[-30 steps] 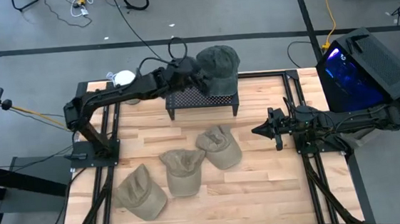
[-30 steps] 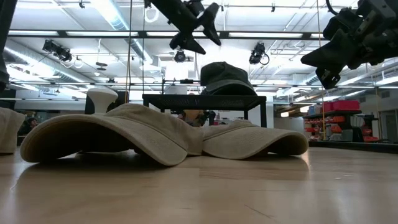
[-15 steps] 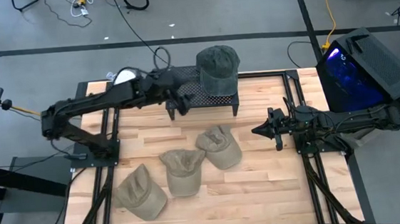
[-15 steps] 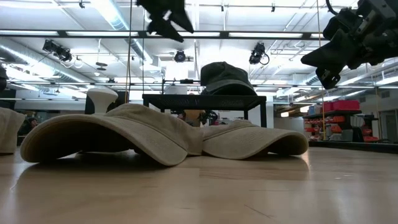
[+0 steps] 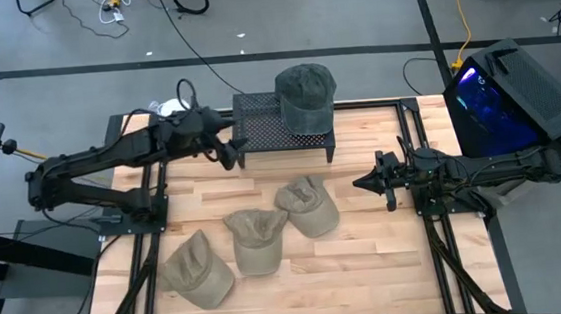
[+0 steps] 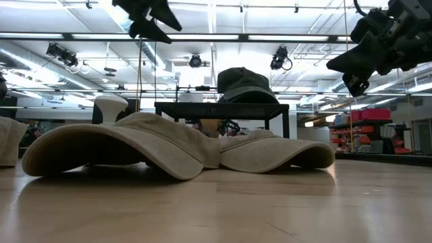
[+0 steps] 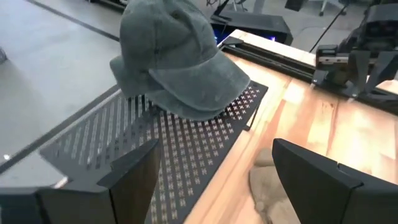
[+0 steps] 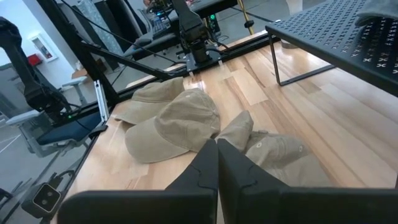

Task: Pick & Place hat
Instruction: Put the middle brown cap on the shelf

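A dark green hat (image 5: 306, 95) rests crown up on the right part of a black perforated rack (image 5: 258, 129) at the table's far side; its brim (image 7: 199, 93) lies on the rack top. Three tan hats (image 5: 307, 205) (image 5: 257, 239) (image 5: 197, 269) lie on the wooden table. My left gripper (image 5: 230, 149) (image 7: 211, 186) is open and hovers at the rack's left end, clear of the dark hat (image 7: 177, 59). My right gripper (image 5: 363, 182) (image 8: 216, 155) is shut and waits above the table's right side, pointing at the tan hats (image 8: 180, 118).
The rack stands on thin legs (image 6: 287, 125) with room beneath it. A white round object (image 5: 171, 108) sits at the table's far left corner. Black frame rails (image 5: 414, 136) run along both sides. Bare wood lies in front of the tan hats (image 6: 128, 145).
My left gripper has drawn back from the dark hat toward the table's left, along the rack to its left end, staying open. The dark hat has stayed where it was on the rack. My right arm has kept still.
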Motion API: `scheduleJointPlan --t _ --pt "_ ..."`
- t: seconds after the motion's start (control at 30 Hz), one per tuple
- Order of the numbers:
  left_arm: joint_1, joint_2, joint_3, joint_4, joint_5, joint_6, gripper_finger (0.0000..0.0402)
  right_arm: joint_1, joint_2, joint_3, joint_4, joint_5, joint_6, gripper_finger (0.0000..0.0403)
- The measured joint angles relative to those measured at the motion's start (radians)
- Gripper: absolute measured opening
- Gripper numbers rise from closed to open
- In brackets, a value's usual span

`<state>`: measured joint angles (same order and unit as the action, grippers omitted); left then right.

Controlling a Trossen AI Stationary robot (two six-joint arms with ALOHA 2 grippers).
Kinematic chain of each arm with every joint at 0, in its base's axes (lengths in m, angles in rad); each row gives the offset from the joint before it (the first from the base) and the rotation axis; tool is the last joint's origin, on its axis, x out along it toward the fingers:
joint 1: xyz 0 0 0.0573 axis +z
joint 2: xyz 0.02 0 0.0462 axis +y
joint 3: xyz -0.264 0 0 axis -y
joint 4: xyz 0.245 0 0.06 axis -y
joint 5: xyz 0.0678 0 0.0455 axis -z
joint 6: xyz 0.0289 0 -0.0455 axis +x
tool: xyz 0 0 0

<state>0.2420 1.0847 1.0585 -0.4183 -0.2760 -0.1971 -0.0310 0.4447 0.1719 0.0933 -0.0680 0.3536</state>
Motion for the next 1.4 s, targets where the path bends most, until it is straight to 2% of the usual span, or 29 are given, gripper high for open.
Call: scheduleJointPlan --t 0.33,0.53,0.63,0.73,1.0,1.13,1.4 --pt "-0.049 -0.146 -0.151 0.017 0.002 -0.03 0.0316 0.0 0.003 0.0 0.003 0.007 -0.022 0.0" --pt "-0.083 -0.17 -0.232 0.053 0.003 -0.192 0.0316 0.0 0.003 0.0 0.003 0.007 -0.022 0.0" --pt "-0.095 -0.166 -0.235 0.054 0.021 -0.267 0.0316 0.0 0.003 0.0 0.003 0.007 -0.012 0.0" --pt "-0.105 -0.154 -0.235 0.058 0.059 -0.267 0.0316 0.0 0.003 0.0 0.001 0.007 0.002 0.0" --pt "-0.127 -0.155 -0.235 0.115 0.065 -0.265 0.0316 0.0 0.013 0.0 -0.001 0.007 0.004 0.0" --pt "-0.129 -0.155 -0.235 0.132 0.106 -0.263 0.0316 0.0 0.013 0.0 0.004 0.004 0.001 0.0" --pt "-0.129 -0.155 -0.235 0.132 0.105 -0.263 0.0316 0.0 0.002 0.0 0.018 0.078 -0.144 0.0"
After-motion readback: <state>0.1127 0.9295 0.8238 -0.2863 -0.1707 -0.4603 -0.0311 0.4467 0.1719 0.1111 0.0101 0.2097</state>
